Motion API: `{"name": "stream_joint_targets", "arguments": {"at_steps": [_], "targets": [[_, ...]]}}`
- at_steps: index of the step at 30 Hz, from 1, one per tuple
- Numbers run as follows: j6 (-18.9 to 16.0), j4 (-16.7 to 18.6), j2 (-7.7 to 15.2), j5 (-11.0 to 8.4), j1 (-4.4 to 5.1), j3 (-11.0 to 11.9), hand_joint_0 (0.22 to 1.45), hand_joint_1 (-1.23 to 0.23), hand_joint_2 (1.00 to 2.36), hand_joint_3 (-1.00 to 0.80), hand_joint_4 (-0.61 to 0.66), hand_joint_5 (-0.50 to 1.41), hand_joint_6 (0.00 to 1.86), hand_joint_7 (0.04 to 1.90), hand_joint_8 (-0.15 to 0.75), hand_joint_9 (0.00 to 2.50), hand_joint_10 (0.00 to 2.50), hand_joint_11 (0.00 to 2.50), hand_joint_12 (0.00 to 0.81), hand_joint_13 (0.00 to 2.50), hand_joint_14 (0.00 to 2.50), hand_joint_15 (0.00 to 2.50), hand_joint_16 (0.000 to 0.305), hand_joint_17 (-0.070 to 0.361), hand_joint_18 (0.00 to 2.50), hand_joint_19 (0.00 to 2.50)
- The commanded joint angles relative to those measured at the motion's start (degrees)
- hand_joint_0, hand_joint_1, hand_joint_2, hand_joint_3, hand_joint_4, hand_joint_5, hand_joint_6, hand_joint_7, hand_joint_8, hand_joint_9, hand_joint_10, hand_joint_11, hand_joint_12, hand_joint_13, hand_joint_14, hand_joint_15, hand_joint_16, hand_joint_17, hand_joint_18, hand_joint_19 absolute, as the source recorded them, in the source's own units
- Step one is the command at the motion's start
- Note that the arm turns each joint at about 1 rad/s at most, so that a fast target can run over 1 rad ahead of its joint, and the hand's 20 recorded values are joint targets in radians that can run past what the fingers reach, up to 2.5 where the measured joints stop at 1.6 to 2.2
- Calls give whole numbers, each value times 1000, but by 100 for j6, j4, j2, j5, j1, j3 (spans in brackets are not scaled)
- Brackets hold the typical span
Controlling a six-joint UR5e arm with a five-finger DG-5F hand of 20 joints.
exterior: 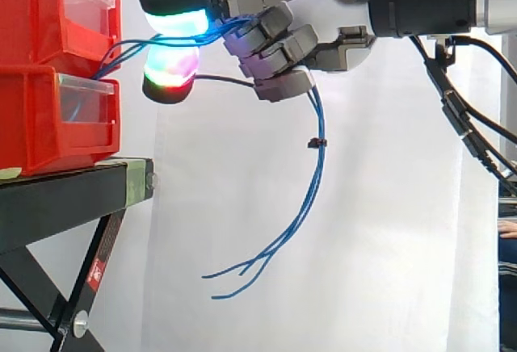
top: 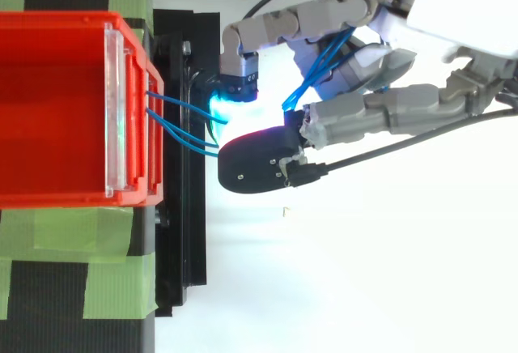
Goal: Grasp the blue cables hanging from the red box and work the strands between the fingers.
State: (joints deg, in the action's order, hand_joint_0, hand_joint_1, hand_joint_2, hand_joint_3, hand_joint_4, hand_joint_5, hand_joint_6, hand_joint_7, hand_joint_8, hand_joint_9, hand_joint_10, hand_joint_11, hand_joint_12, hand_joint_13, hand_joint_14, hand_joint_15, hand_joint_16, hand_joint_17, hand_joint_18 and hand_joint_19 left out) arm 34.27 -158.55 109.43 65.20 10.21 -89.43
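The grey multi-fingered hand (exterior: 279,49) is clamping the thin blue cables (exterior: 321,166) between curled fingers, just beside the red plastic box (top: 57,21). The grasp is holding. The loose ends are hanging below, so working the strands probably remains.

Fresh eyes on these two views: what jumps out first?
First, the fingertip pads of the robot hand glowing green, cyan and magenta. They sit at the upper centre of the side view, just right of the stacked red bins. Next, the blue cables run from the bins' front into the hand's curled grip. Below it they hang free in front of the white curtain, with the loose ends splayed.
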Motion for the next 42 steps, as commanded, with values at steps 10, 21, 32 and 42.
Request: {"name": "stream_joint_targets", "arguments": {"at_steps": [10, 21, 32, 42], "targets": [[-17, 0, -1, 1, 7, -4, 1199, -837, 1002, -941, 61, -81, 1385, 1215, 350, 908, 2500, 1993, 431, 1023, 2500, 1295, 63, 142, 1391, 1652], [-17, 0, -1, 10, 7, 5, 768, -614, 1784, -204, 284, 620, 20, 1164, 350, 908, 2500, 1993, 431, 1023, 2500, 1295, 63, 142, 1391, 1652], [-26, -18, -1, 19, -2, -4, 1145, -802, 1008, -497, 26, 12, 897, 1165, 350, 908, 2500, 1993, 431, 1023, 2500, 1295, 63, 142, 1391, 1652], [-43, -44, -1, 37, -19, -4, 1126, -813, 1000, -1000, 61, -84, 1208, 1072, 350, 908, 2500, 1993, 431, 1023, 2500, 1295, 63, 142, 1391, 1652]]}}
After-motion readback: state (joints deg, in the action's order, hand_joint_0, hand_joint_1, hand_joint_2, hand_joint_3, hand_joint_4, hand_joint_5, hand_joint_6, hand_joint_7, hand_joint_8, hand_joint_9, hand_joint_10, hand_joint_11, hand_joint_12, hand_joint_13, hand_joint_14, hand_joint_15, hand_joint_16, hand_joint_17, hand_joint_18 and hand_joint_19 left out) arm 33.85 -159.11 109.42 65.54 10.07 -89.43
